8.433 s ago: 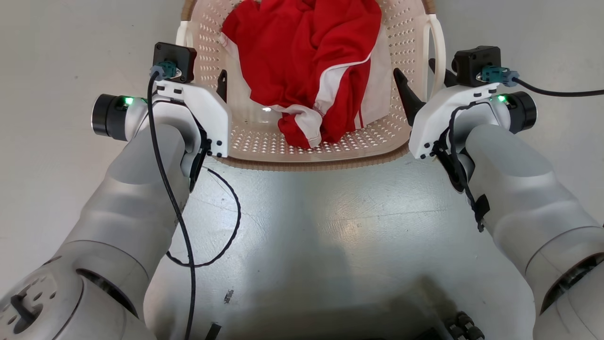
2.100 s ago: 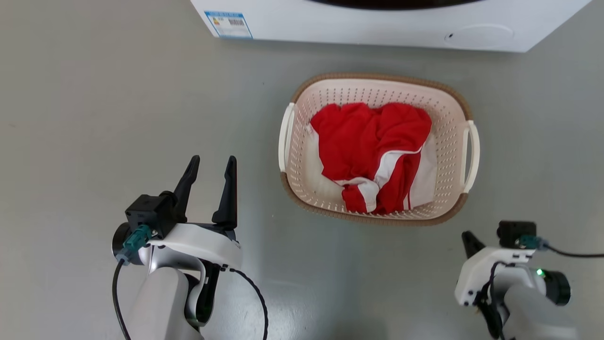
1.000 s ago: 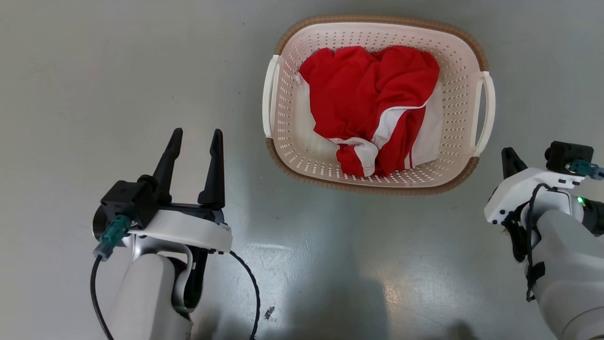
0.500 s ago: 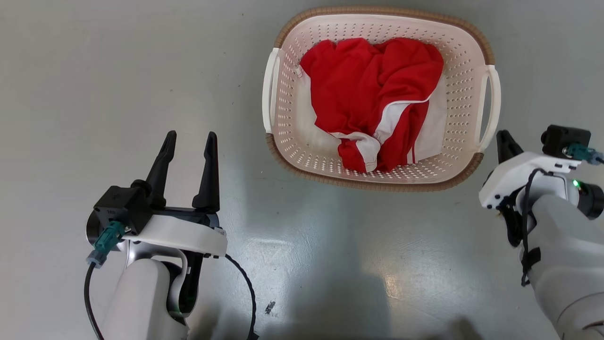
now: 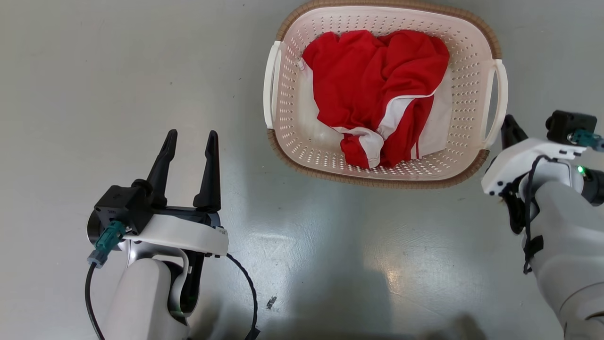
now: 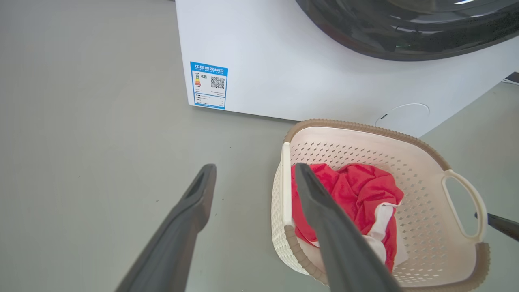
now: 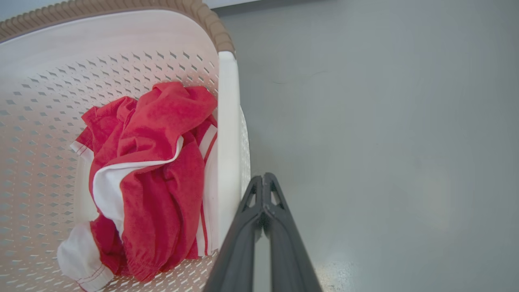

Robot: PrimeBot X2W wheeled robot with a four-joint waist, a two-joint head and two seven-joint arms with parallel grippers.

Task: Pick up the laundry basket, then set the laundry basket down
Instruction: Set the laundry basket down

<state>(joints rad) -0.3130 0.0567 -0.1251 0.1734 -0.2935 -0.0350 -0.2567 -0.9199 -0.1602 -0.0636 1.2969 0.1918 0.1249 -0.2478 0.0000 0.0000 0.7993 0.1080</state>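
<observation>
Since half a second ago our right fingers [image 5: 508, 126] have crept up alongside the laundry basket [image 5: 377, 181], so their tip now sits just beside its right handle [image 5: 500, 101] (some of that shift is the head camera moving). They're pressed fully together, nothing in them, and we can't tell if they touch the handle. Our left fingers [image 5: 209, 144] are spread wide and empty, over bare floor [image 5: 94, 71], well short of the left handle [image 5: 269, 85]. Basket stands upright on the floor with a red and white garment [image 5: 373, 85] bunched inside, and neither arm has hold of it. Honestly this fits two stages: basket already set back down, or us lining up for a lift. If a lift is coming, we reckon the right fingers must open around that loop and the left ones cross over to theirs. Beyond the far rim the white washing machine [image 6: 304, 61] stands close, so there's little room that way.
</observation>
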